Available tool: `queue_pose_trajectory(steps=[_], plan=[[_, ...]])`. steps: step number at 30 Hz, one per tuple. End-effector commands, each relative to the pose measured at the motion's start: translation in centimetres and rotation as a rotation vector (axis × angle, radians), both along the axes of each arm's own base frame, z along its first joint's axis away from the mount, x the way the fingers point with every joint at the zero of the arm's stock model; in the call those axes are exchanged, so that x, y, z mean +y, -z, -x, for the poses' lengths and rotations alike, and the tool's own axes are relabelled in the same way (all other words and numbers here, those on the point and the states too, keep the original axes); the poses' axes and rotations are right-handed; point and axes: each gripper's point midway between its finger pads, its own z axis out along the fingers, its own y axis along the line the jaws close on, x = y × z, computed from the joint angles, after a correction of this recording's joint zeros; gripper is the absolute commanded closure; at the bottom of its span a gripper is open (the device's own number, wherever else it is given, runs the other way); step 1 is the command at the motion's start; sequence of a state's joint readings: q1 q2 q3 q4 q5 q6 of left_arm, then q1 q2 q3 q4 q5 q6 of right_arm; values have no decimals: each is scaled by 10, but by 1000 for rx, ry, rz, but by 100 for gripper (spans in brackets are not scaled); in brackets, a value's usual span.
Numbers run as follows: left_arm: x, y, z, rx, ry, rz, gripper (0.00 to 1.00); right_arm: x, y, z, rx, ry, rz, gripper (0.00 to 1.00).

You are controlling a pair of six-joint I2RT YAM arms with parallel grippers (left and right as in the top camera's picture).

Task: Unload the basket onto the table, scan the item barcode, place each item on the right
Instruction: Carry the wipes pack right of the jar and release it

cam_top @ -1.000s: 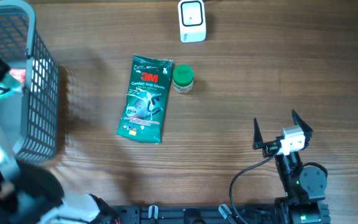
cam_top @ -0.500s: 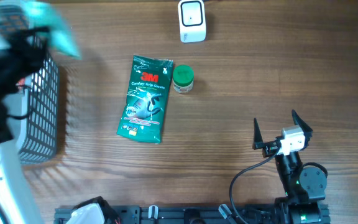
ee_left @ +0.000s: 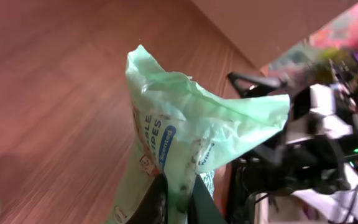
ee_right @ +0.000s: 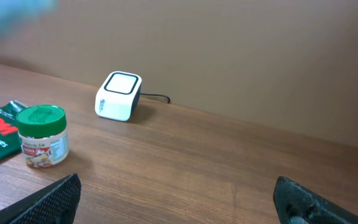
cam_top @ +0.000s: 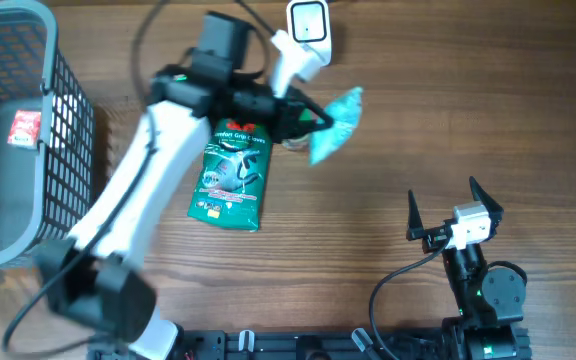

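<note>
Over the table, at about 1 o'clock from centre, the pale green wipes pouch (cam_top: 336, 122) is held up off the wood. It sits at 5 o'clock from the white barcode scanner (cam_top: 309, 33), apart from it. Left gripper (ee_left: 178, 200) is pinched tight on a crumpled end of the pouch. Right gripper (cam_top: 443, 197) is spread wide and empty, down at 4 o'clock. I judge the pouch light, soft and floppy, with slick film that sags and wrinkles, so the barcode may crease. A better hold would be a flat sealed edge, clear of the print. 3M glove pack (cam_top: 234, 170) lies at 8 o'clock of the pouch.
</note>
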State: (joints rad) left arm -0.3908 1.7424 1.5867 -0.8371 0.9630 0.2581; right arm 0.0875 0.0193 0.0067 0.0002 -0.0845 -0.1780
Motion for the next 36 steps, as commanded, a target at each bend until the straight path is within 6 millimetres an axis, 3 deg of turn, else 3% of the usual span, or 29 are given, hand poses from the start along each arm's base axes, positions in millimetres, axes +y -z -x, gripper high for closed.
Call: queue_pose_trajectory(steps=[1, 5, 8, 11, 16, 17, 20, 22, 28, 29, 30, 33, 36], plan=[[-32, 55, 4, 76, 109, -13, 96, 0, -1, 0, -5, 5, 4, 0], [-44, 133, -9, 109, 81, -189, 96, 0, -1, 0, -5, 5, 4, 0], [-27, 202, -29, 65, -109, -550, 96, 0, -1, 0, -5, 5, 4, 0], [-24, 218, -33, -42, -177, -716, 95, 0, -1, 0, -5, 5, 4, 0], [-37, 218, -29, -173, -188, -803, 77, 0, -1, 0, -5, 5, 4, 0], [-41, 213, -26, -181, -182, -796, 73, 0, -1, 0, -5, 5, 4, 0], [-46, 189, -23, -193, -202, -765, 43, 0, -1, 0, -5, 5, 4, 0], [-46, 159, -24, -224, -220, -729, 0, 0, 0, 0, -4, 5, 4, 0], [-36, 44, -18, -362, -303, -558, 0, 0, 0, 0, -4, 5, 4, 0], [-34, 33, -17, -377, -313, -539, 0, 0, -1, 0, -5, 5, 4, 0], [-25, 9, -16, -410, -344, -505, 0, -1, 0, 0, -4, 5, 4, 0], [7, -38, -16, -477, -441, -464, 0, 0, -1, 0, -5, 5, 4, 0], [46, -69, -20, -524, -558, -468, 0, 0, -1, 0, -5, 5, 4, 0]])
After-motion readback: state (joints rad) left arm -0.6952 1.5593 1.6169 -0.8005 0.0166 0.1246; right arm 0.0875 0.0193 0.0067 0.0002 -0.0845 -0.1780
